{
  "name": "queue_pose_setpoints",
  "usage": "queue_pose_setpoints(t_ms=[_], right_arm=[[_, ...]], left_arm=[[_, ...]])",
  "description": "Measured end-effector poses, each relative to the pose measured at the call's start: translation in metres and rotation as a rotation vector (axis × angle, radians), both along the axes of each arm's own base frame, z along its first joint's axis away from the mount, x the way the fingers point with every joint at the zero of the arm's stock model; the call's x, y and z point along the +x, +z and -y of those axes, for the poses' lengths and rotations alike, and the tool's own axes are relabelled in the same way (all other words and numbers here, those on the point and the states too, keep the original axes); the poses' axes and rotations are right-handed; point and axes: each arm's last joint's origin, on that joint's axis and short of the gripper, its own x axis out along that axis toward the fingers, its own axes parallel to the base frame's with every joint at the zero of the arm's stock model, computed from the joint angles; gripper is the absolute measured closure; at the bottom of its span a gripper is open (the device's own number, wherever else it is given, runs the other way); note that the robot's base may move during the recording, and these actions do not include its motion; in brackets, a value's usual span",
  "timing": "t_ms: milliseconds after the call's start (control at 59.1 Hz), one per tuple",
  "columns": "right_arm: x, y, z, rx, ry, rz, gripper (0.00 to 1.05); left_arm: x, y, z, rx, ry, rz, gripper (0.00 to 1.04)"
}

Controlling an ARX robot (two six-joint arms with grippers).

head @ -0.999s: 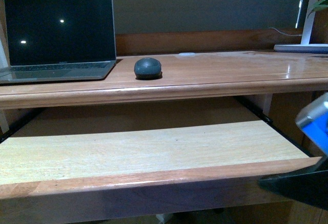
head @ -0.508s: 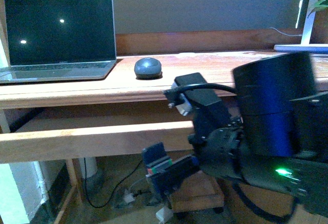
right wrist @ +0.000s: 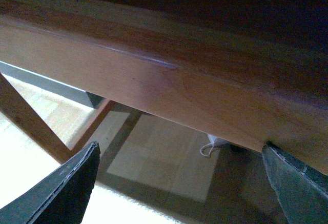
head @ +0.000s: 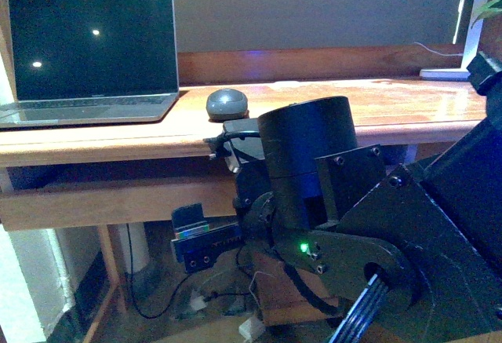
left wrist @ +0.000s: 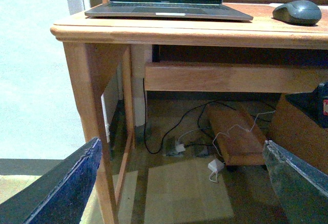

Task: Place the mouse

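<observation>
The dark grey mouse sits on the wooden desk top, just right of the open laptop. It also shows in the left wrist view, far from my left gripper, which is open, empty and low in front of the desk's left leg. My right arm fills the foreground. Its gripper is open and empty, below the front board of the keyboard tray. In the right wrist view the gripper looks forward at that board.
The keyboard tray is pushed in under the desk. Cables and a white adapter lie on the floor beside a low wooden stand. A white lamp base stands at the desk's far right.
The keyboard tray, pulled out a second ago, is now pushed in under the desk. My right arm has swung into view and its gripper has dropped below the tray. The mouse has not moved.
</observation>
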Motion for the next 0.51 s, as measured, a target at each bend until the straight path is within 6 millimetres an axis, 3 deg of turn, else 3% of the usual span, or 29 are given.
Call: queue_pose_setpoints(t_ms=[135,271,322,406,508], right_arm=[[-0.004,0.010,0.022,0.021,-0.011,0.000,0.07],[-0.032,0.058,0.094,0.136,-0.121,0.074,0.07],[-0.043,0.067,0.113,0.162,-0.159,0.095,0.07],[-0.082,0.076,0.156,0.231,-0.232,0.115,0.07],[-0.140,0.065,0.191,0.292,-0.283,0.081,0.07]], left_arm=[[0.000,0.000,0.000,0.000,0.000,0.000,0.08],[0.000,0.000,0.000,0.000,0.000,0.000,0.08],[0.000,0.000,0.000,0.000,0.000,0.000,0.08],[0.000,0.000,0.000,0.000,0.000,0.000,0.08],[0.000,0.000,0.000,0.000,0.000,0.000,0.08]])
